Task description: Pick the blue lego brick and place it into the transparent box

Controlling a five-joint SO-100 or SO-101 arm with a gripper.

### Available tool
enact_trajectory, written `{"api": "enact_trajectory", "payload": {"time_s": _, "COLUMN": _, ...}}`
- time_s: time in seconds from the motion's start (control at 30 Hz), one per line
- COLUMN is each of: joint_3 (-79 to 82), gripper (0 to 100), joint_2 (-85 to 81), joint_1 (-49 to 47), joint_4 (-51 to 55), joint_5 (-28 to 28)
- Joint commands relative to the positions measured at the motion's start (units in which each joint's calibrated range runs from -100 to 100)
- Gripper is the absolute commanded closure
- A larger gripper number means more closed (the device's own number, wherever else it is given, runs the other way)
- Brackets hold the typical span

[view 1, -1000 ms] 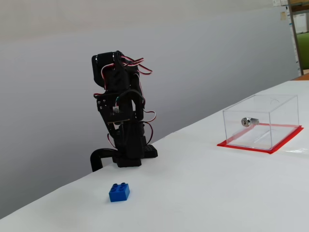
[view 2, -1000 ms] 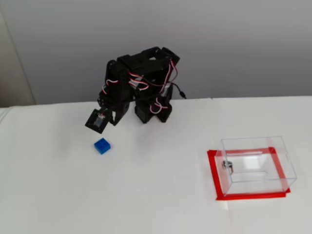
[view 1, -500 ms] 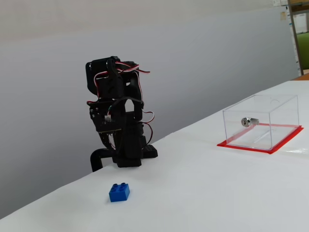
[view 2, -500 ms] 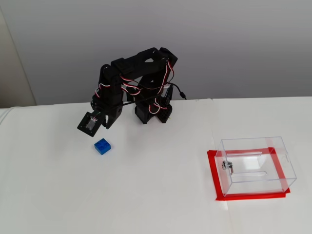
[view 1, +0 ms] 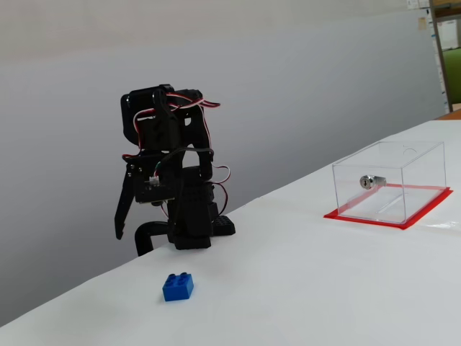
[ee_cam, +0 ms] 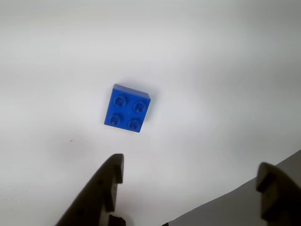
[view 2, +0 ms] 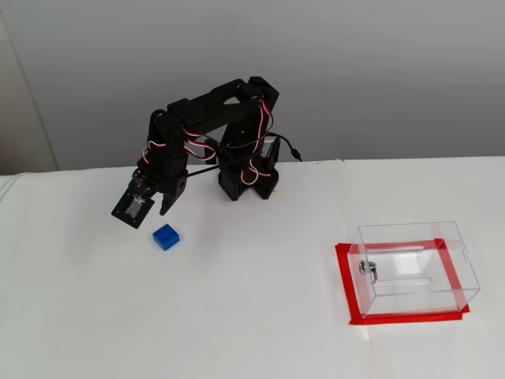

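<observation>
**Item record: arm, brick and box on white table**

While the gripper (ee_cam: 188,183) hangs above the table (view 2: 252,316), its two dark fingers stand wide apart and hold nothing; in the wrist view one fingertip (ee_cam: 114,169) rises at lower left and the other at lower right, with bare white surface between them.

Blue lego brick (ee_cam: 127,108): one piece, bright blue, four round studs up, lying flat on the table. In the wrist view it sits above the gap between the fingers, nearer the left one and clear of both. In a fixed view the brick (view 2: 166,237) lies just below and to the right of the gripper (view 2: 140,207). In a fixed view from the side the brick (view 1: 178,286) rests in front of the arm's base, with the gripper (view 1: 126,216) raised above and to its left, apart from it.

Arm (view 2: 217,118): black, with red and white wires, base at the table's far edge, bent over and reaching toward the left of that view.

Transparent box (view 2: 414,268): clear walls, silver lock cylinder (view 2: 368,268) on its left wall, standing on a red-edged base (view 2: 347,288). It sits well apart from brick and arm, at the right of both fixed views (view 1: 392,184). No brick is seen inside it.
</observation>
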Motion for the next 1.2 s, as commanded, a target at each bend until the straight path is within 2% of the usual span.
{"api": "enact_trajectory", "payload": {"time_s": 0.0, "joint_3": -4.1, "gripper": 67, "joint_2": 1.5, "joint_1": -0.3, "joint_4": -4.1, "joint_5": -0.4}}
{"api": "enact_trajectory", "payload": {"time_s": 0.43, "joint_3": 0.0, "gripper": 68, "joint_2": 7.9, "joint_1": -3.3, "joint_4": -8.7, "joint_5": -0.4}}
{"api": "enact_trajectory", "payload": {"time_s": 1.17, "joint_3": 13.1, "gripper": 68, "joint_2": 7.3, "joint_1": -8.4, "joint_4": -15.6, "joint_5": -0.4}}
